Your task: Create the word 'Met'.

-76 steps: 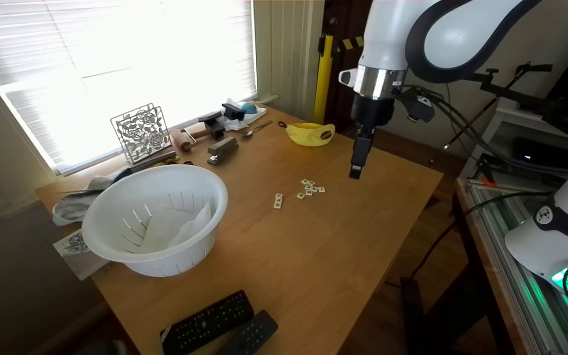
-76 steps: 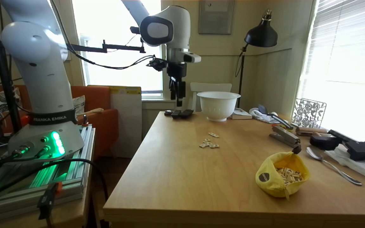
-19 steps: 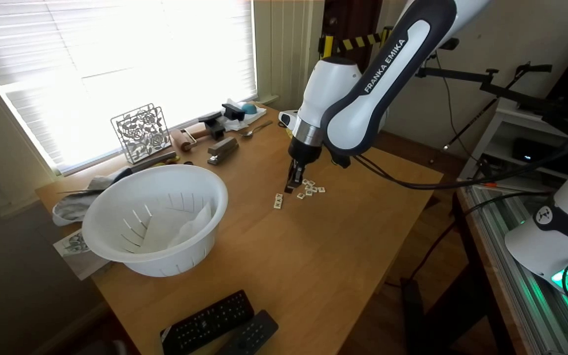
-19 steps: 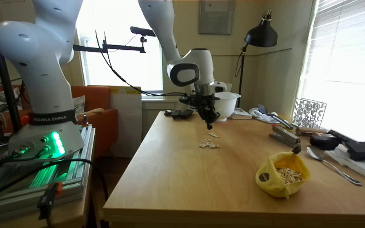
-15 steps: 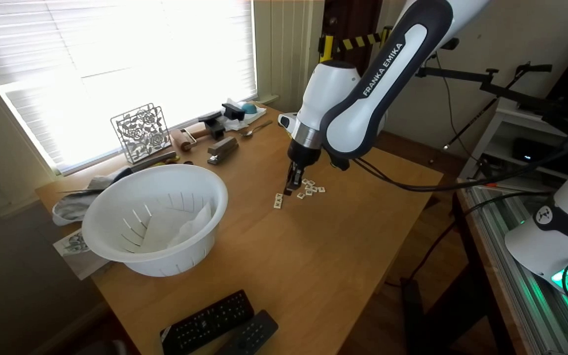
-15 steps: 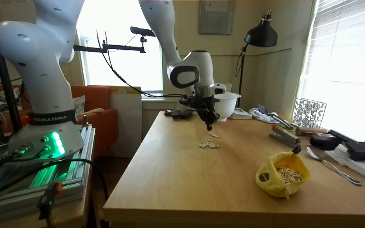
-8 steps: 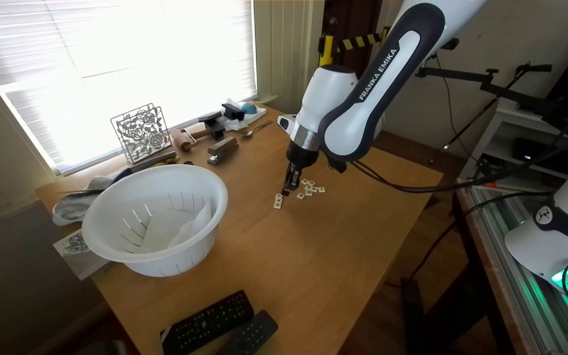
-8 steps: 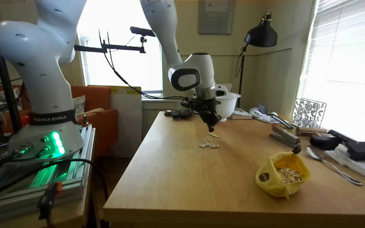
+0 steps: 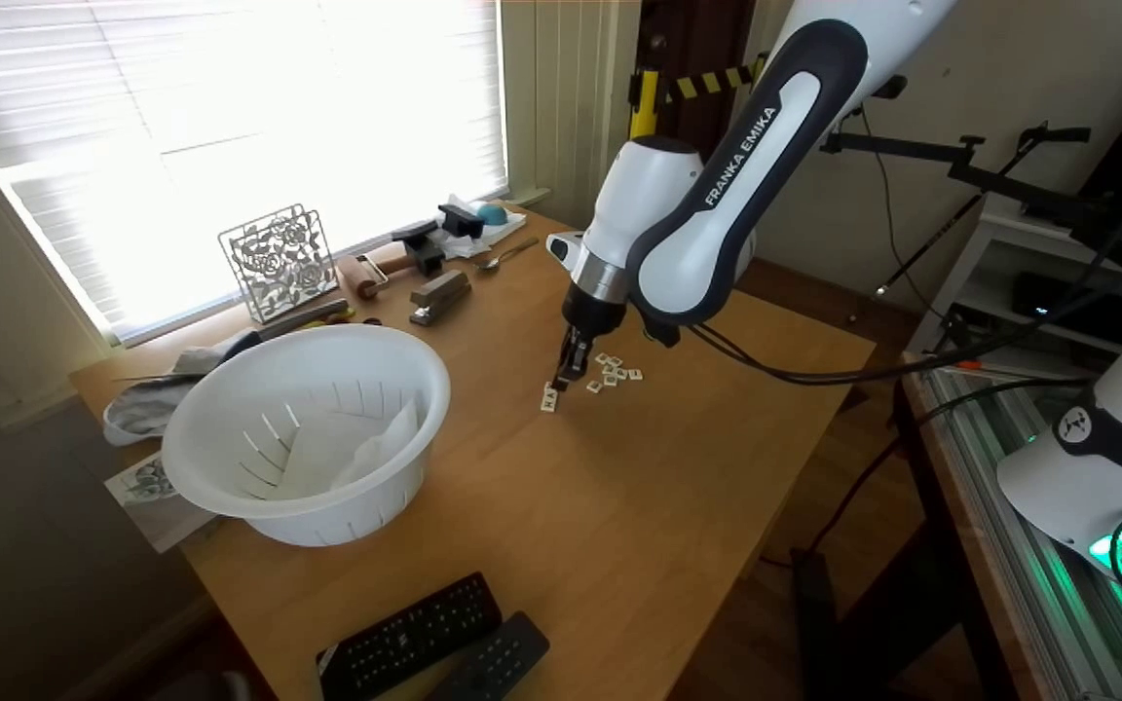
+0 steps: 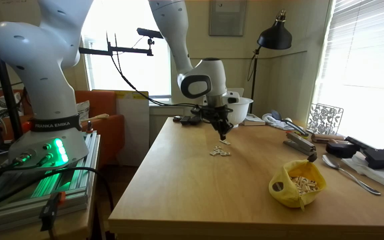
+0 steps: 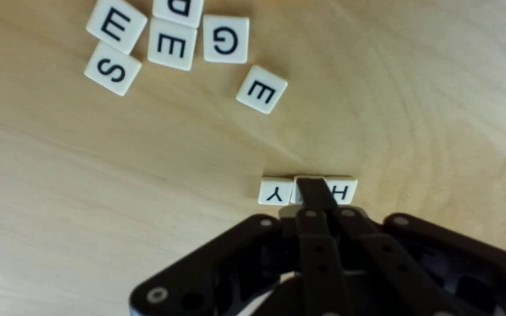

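A light wood table (image 9: 678, 467) stands beside a bright window (image 9: 279, 97) with blinds. In an exterior view a black lamp (image 10: 275, 36) and an orange sofa (image 10: 112, 140) show in the room behind it. Along the table's window edge sit a metal rack (image 9: 280, 261), a stapler (image 9: 441, 295) and a spoon (image 9: 507, 253), and in an exterior view black remotes (image 10: 185, 120) lie at the far left corner.

The arm (image 9: 688, 263) reads FRANKA EMIKA, and so does the band (image 10: 52, 124) round its base. The letter tiles (image 9: 548, 401) lie around the middle of the table, in from every edge. In the wrist view 3 of them sit in a row: Y and H are legible at the ends, while the gripper (image 11: 318, 193) hides most of the middle letter. The loose tiles (image 11: 174, 43) near the row show letters such as E, S and G. The fingers (image 11: 313, 188) are closed together and point down at the middle tile; whether they touch it cannot be told.

A white bowl (image 9: 376, 516) with slits, something pale and unclear inside it, stands by the left edge in an exterior view. By the front edge in an exterior view a yellow bag (image 10: 283, 196) gapes and holds a heap of pale tiles (image 10: 305, 184); the marking on its dark oval patch (image 10: 278, 186) is too small to read.
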### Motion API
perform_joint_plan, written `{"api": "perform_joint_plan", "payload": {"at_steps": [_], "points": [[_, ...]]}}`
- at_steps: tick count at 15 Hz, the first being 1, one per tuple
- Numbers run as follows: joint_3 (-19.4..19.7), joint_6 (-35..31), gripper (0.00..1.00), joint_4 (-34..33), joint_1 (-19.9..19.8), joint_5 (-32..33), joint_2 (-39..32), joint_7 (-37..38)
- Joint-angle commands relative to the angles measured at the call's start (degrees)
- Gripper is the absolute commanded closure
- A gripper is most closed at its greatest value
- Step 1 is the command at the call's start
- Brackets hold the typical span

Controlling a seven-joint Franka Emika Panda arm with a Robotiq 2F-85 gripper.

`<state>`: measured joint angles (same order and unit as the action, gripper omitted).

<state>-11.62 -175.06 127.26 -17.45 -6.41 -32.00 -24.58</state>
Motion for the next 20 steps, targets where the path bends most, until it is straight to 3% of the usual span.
{"api": "perform_joint_plan", "payload": {"at_steps": [1, 11, 20], "points": [[-1.66, -1.25, 1.0, -1.24, -1.9, 2.39, -1.98, 1.62], [-2.69, -1.52, 1.0, -1.16, -3.05, 3.22, -2.85, 1.71], [-1.08, 1.2, 1.0, -0.45, -2.06, 5.18, -1.88, 1.86]]}}
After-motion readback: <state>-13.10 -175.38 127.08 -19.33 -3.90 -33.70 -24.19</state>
